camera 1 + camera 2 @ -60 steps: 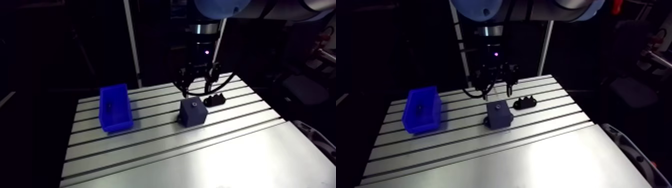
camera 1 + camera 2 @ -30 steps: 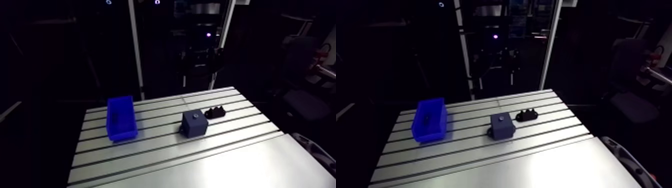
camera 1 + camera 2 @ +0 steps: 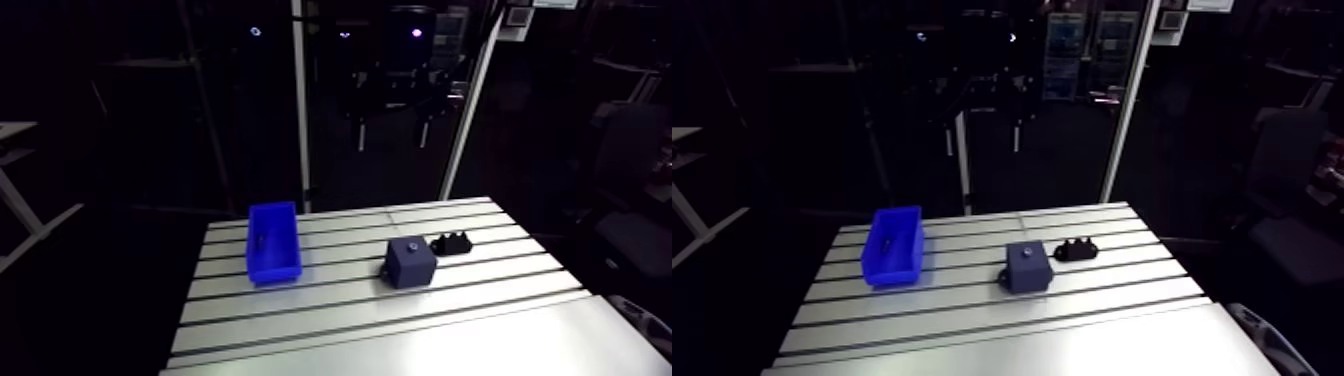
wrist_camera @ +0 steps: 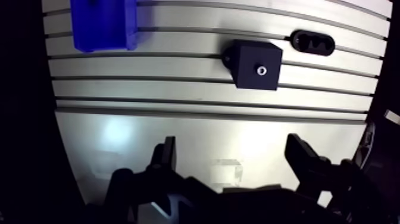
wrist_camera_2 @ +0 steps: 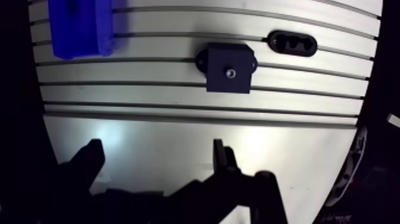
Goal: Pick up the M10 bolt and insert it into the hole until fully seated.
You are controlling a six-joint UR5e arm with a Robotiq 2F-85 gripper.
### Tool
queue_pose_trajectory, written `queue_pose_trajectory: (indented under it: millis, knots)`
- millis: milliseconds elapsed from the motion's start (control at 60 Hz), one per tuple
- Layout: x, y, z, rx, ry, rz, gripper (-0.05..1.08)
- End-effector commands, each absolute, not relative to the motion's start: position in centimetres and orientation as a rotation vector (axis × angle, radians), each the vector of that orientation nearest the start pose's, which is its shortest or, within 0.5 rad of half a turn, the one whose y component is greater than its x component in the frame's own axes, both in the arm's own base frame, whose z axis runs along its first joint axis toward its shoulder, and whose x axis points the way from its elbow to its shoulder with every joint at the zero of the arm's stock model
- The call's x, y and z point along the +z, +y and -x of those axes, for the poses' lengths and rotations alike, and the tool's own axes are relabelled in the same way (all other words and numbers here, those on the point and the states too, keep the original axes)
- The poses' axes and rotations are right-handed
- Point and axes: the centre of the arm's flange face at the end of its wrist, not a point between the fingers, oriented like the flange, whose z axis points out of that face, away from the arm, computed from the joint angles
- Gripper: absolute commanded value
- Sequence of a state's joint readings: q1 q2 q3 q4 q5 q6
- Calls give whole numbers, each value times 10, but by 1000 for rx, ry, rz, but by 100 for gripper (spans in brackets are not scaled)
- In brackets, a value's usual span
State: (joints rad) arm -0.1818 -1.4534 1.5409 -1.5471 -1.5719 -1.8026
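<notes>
The gripper (image 4: 232,146) hangs high over the desk (image 4: 178,128), spread and empty, apparently to survey both the block (image 4: 247,53) with its hole (image 4: 261,70) at 12 o'clock, where what looks like the bolt sits, and the blue bin (image 4: 104,27) at 10 o'clock.

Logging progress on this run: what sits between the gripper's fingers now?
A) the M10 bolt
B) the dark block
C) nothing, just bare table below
C: in the wrist view the gripper stands wide open, with only the table showing in its gap.
</notes>
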Motion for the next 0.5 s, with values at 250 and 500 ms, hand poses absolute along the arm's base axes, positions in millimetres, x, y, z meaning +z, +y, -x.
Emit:
queue_pose_trajectory:
  millis: [250,500]
  knots:
    - [501,-82,506,12,3095,61,1]
    - [501,-83,501,23,3092,64,1]
